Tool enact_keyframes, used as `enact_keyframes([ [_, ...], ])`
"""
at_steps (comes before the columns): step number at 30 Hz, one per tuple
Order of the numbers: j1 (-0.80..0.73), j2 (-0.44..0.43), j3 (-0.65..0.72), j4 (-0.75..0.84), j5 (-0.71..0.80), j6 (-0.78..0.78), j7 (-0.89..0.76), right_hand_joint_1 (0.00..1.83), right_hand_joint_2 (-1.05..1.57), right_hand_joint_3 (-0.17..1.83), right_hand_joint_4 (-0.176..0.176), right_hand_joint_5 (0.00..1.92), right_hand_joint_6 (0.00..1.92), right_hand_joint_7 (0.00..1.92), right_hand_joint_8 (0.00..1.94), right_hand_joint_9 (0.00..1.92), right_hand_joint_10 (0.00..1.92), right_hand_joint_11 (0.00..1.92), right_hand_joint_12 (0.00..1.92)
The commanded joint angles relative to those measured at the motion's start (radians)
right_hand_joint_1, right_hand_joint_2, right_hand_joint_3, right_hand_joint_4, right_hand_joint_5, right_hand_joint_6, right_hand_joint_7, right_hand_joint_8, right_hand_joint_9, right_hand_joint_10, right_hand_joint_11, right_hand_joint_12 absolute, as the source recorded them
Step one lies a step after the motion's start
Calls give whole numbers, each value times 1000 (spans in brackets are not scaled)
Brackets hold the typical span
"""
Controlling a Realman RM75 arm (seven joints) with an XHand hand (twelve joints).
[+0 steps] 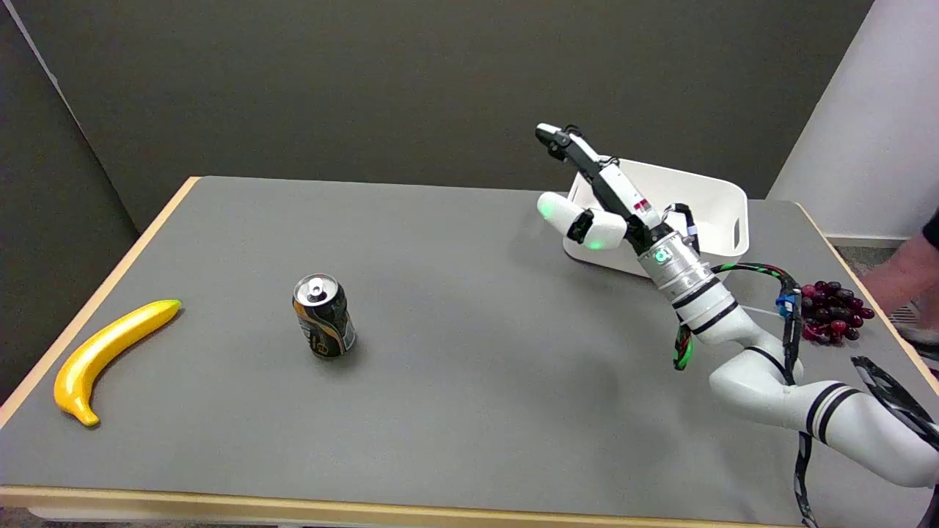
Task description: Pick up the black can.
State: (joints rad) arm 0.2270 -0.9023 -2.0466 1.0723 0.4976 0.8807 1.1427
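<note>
The black can (323, 316) stands upright on the grey table (469, 381), left of centre, its silver top showing. My right hand (590, 194) hangs in the air well to the can's right, in front of the white basket. Its fingers are stretched out and apart, and nothing is in them. A wide stretch of bare table lies between the hand and the can.
A yellow banana (106, 356) lies near the table's left edge. A white basket (722, 209) stands at the back right, and a bunch of dark grapes (832, 312) lies by the right edge. A person's arm (906, 268) shows at the far right.
</note>
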Motion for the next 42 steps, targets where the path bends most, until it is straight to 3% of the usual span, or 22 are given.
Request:
enact_keyframes([
  [1,-6,13,-3,-7,-173,-18,176,368,582,917,-74,67,363,87,332,-1,342,-1,571],
  [5,4,10,-29,25,-245,-29,270,571,549,964,-85,39,410,60,392,-1,301,-1,548],
  [11,62,-36,-133,33,-295,-41,332,552,561,976,-76,25,389,54,368,0,325,-1,598],
  [17,92,-99,-145,71,-369,-154,332,554,555,973,-79,29,363,46,346,9,304,-1,596],
  [24,123,-186,-194,154,-404,-363,323,498,549,947,-122,50,293,61,235,15,246,-1,554],
  [25,100,-234,-292,331,-330,-330,440,414,566,928,-127,51,293,59,230,7,267,-1,577],
  [26,119,-220,-220,188,-393,-393,343,329,582,909,-132,51,294,58,223,-1,288,-1,601],
  [27,124,-224,-204,154,-407,-416,321,329,579,908,-135,50,293,56,219,-1,281,-1,596],
  [30,140,-271,-214,141,-423,-473,320,338,569,912,-142,49,278,55,194,2,249,-1,569],
  [32,163,-294,-225,127,-433,-511,320,545,559,964,-165,70,241,76,118,39,133,-1,478],
  [38,243,-366,-279,26,-433,-556,320,527,596,980,-168,78,208,84,54,46,62,-1,417],
  [42,275,-409,-288,-43,-433,-565,301,325,604,873,-153,40,271,29,190,-1,178,-1,465],
])
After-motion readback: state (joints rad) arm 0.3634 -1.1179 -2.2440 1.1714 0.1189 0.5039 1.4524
